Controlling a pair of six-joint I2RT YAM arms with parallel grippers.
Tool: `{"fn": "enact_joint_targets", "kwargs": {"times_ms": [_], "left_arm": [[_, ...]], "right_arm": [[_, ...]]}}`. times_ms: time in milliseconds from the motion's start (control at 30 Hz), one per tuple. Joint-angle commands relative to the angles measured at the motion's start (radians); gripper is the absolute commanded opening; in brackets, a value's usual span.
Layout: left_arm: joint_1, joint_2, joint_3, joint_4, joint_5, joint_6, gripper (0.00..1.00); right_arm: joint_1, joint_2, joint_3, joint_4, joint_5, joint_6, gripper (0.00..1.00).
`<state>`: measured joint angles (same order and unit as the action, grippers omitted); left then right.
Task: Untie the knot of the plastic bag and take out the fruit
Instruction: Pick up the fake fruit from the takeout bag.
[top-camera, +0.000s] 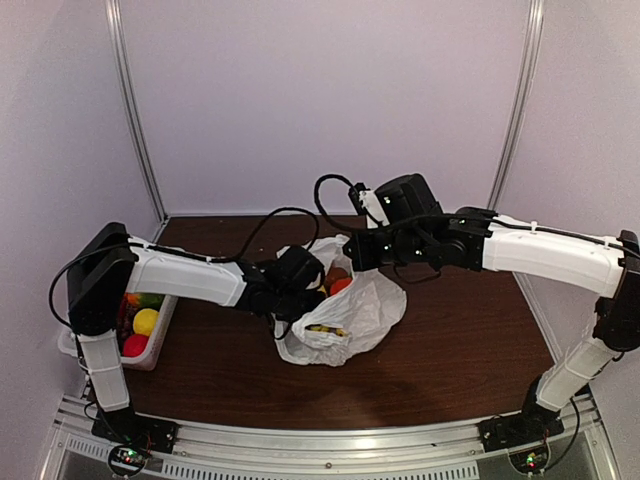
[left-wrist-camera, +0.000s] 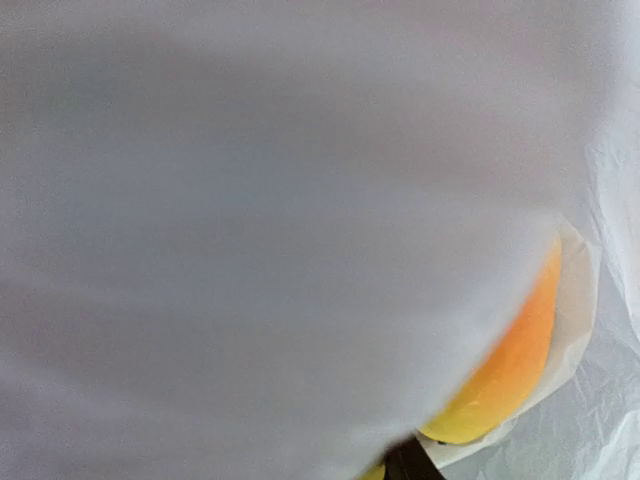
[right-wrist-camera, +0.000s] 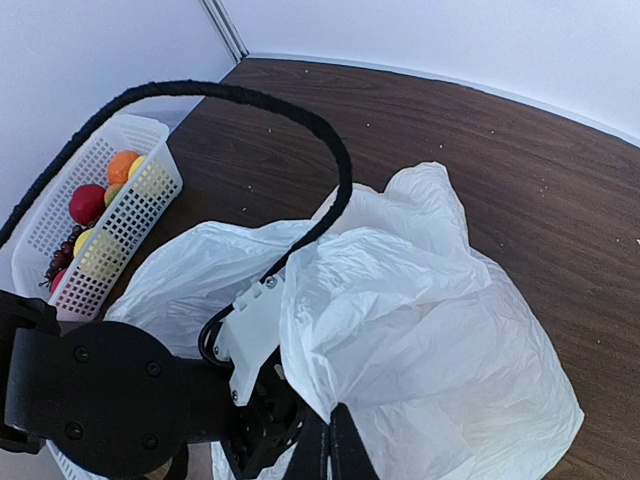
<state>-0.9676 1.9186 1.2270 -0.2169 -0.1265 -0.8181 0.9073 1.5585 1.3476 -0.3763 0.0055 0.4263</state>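
Observation:
The white plastic bag (top-camera: 365, 310) lies crumpled mid-table, its mouth open toward the left. My right gripper (right-wrist-camera: 335, 452) is shut on the bag's upper edge and holds it up; in the top view it (top-camera: 352, 252) sits above the bag's mouth. My left arm's wrist (top-camera: 292, 282) reaches into the mouth, where plastic hides the fingers. In the left wrist view blurred white plastic (left-wrist-camera: 250, 220) fills the picture, with one dark fingertip (left-wrist-camera: 410, 462) beside a yellow-orange fruit (left-wrist-camera: 510, 360). A red-orange fruit (top-camera: 340, 285) shows in the mouth and yellow fruit (top-camera: 325, 328) shows through the bag. The knot is out of view.
A white slatted basket (top-camera: 152, 352) holding several fruits stands at the table's left edge, under the left arm; it also shows in the right wrist view (right-wrist-camera: 120, 215). A black cable (right-wrist-camera: 300, 110) arcs over the bag. Grey walls close off the back and sides.

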Motion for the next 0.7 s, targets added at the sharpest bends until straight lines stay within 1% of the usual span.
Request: {"fn": "enact_joint_targets", "kwargs": {"times_ms": [0,100,200,233,367,667], "left_arm": [[0.004,-0.138,0.023,-0.013,0.054,0.065,0.17],[0.003,-0.236,0.017,-0.051,0.077,0.107,0.17],[0.007,-0.294,0.005,-0.076,0.124,0.141,0.17],[0.007,-0.308,0.001,-0.081,0.181,0.148,0.17],[0.007,-0.351,-0.023,-0.08,0.278,0.165,0.17],[0.006,-0.448,-0.043,-0.138,0.325,0.226,0.17]], "right_arm": [[-0.004,-0.004,-0.007,0.014,0.005,0.005,0.0],[-0.009,-0.013,-0.004,0.008,0.011,-0.004,0.0],[-0.015,-0.014,-0.005,0.008,0.009,-0.007,0.0],[-0.016,-0.014,-0.006,0.009,0.008,-0.006,0.0],[-0.022,-0.015,-0.007,0.018,0.002,-0.008,0.0],[-0.031,-0.025,-0.011,0.023,0.0,0.0,0.0]]}}
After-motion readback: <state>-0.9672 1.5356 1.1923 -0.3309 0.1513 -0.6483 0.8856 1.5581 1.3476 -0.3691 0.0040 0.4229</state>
